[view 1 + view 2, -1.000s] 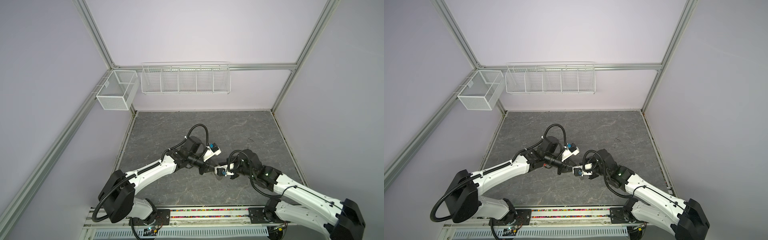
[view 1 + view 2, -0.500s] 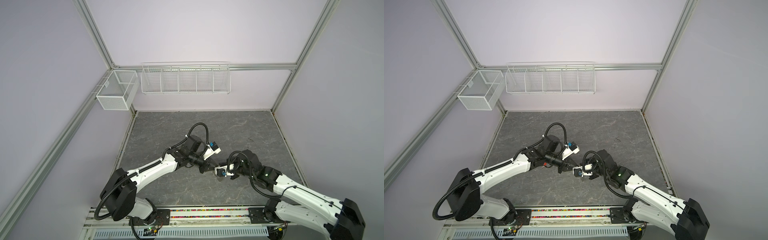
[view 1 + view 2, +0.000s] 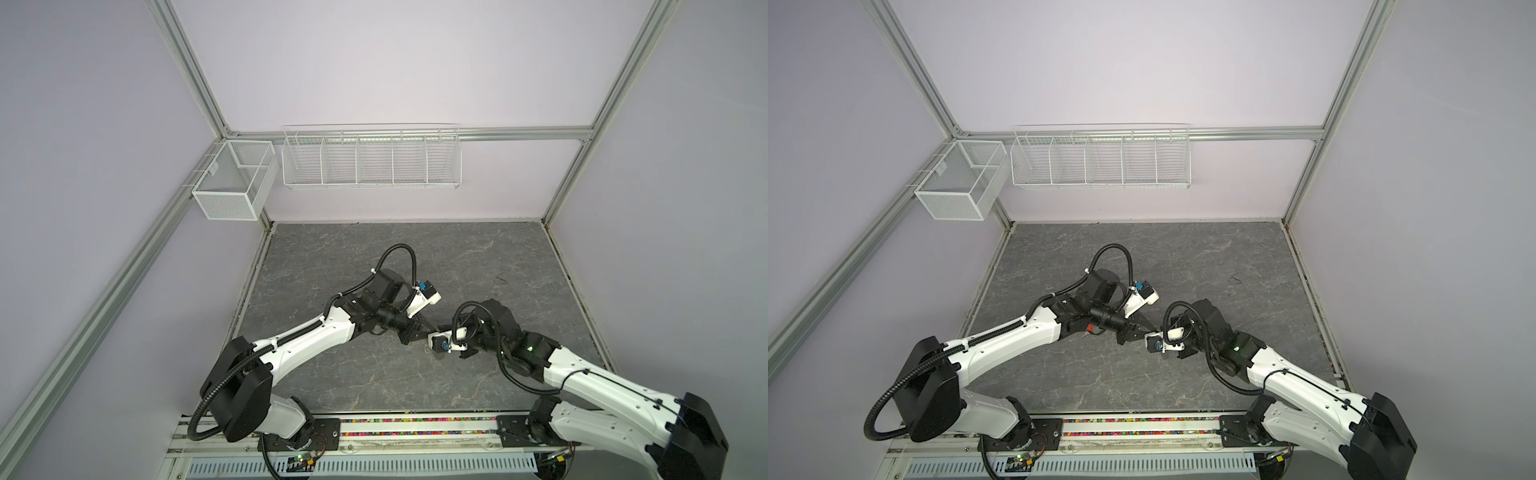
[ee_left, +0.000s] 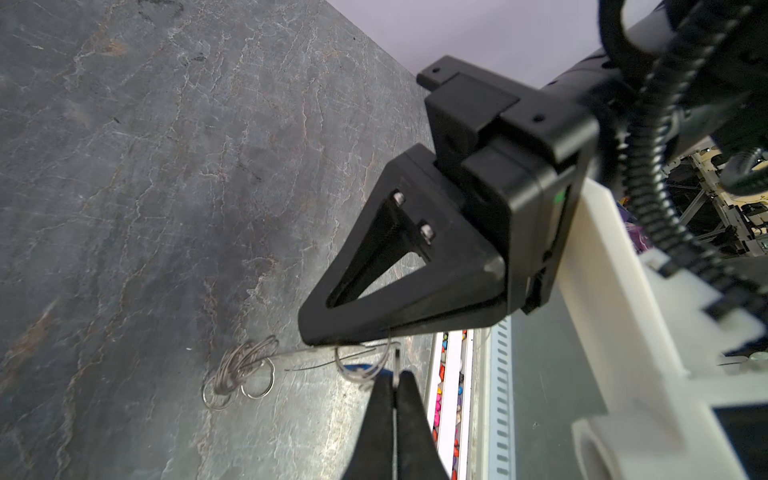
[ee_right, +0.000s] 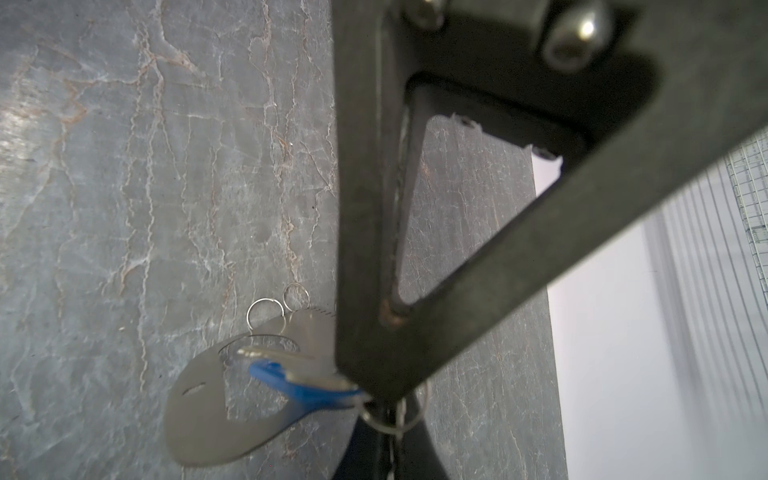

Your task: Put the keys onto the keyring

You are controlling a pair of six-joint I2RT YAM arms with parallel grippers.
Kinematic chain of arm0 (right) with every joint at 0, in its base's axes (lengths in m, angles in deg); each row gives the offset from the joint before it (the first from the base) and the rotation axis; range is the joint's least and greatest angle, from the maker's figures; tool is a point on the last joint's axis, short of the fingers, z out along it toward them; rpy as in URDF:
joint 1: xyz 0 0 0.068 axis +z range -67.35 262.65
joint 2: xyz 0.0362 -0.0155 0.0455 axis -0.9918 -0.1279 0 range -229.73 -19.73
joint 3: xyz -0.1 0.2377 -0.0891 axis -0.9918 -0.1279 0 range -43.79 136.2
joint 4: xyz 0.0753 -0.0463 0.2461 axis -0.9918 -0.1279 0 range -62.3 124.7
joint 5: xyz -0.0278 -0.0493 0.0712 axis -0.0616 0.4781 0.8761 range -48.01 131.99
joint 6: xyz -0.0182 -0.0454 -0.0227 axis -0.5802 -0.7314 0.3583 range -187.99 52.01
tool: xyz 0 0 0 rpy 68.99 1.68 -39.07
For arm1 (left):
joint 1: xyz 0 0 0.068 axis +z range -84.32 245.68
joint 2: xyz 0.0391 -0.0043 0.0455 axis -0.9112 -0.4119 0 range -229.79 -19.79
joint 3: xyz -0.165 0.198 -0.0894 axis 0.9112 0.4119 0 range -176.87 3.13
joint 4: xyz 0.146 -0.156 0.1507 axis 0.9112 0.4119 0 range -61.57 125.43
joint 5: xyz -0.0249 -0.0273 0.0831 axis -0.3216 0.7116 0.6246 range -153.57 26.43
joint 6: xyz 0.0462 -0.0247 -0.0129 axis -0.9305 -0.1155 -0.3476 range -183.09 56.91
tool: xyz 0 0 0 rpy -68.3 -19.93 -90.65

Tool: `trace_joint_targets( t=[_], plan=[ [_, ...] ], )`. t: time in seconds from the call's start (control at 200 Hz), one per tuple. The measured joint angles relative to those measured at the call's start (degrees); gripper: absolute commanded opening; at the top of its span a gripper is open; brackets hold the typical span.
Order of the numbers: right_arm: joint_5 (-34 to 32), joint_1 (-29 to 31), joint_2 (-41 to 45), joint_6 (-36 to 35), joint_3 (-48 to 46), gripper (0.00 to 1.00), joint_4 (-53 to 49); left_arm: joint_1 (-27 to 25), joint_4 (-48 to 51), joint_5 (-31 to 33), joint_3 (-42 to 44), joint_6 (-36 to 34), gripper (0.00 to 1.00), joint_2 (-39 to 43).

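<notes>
Left arm wrist shifted slightly toward rear edge since a second ago; right arm unchanged.
Lilac walls, aluminium frame; long wire rack on rear wall, mesh basket at rear-left corner.
Grey stone-look surface.
Both arms reach inward low, elbows bent, tips meeting mid-width, nearer front edge.
Left gripper clamped on blue-tagged key.
Right gripper pinched tight on keyring, held tilted above surface.
Rings hang from its edge.

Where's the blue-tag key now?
Right wrist view: the blue-tag key is at the tip of the left gripper, across the oval cut-out of the keyring, around the middle of the table.
</notes>
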Motion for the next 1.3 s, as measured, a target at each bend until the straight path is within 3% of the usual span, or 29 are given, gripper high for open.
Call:
trace_joint_targets(
  t=[1.299],
  plan=[
    [-4.48,1.62,-1.27,-0.02,0.0,0.08,1.07,0.0,3.34,0.81,-3.8,2.58,0.0,-2.25]
  ],
)
